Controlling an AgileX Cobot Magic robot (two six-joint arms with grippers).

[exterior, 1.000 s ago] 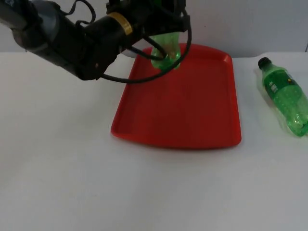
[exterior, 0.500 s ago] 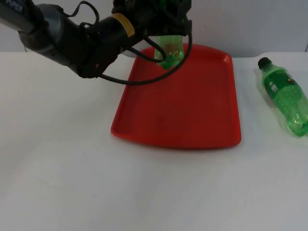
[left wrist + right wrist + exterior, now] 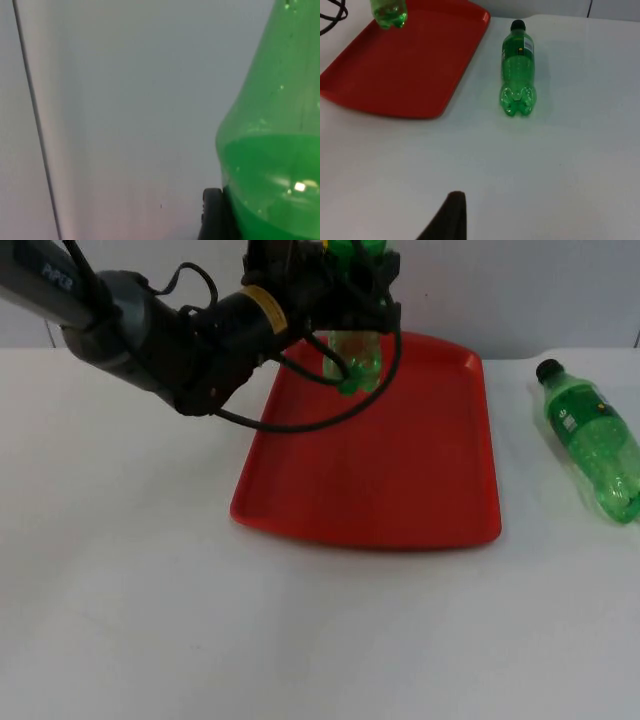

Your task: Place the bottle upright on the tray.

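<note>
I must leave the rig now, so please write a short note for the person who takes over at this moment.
Left gripper: shut on the held bottle, upright over the far end of the red tray; whether its base touches the tray cannot be told.
Right gripper: waits over the white table.
Second bottle: lies on its side on the table, right of the tray.
Left to do: set the held bottle down and release; the second bottle is untouched.

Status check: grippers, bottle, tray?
Left gripper shut on held bottle, upright over red tray's far end. Right gripper waits over bare table. Second bottle lying right of tray, not in the way.
</note>
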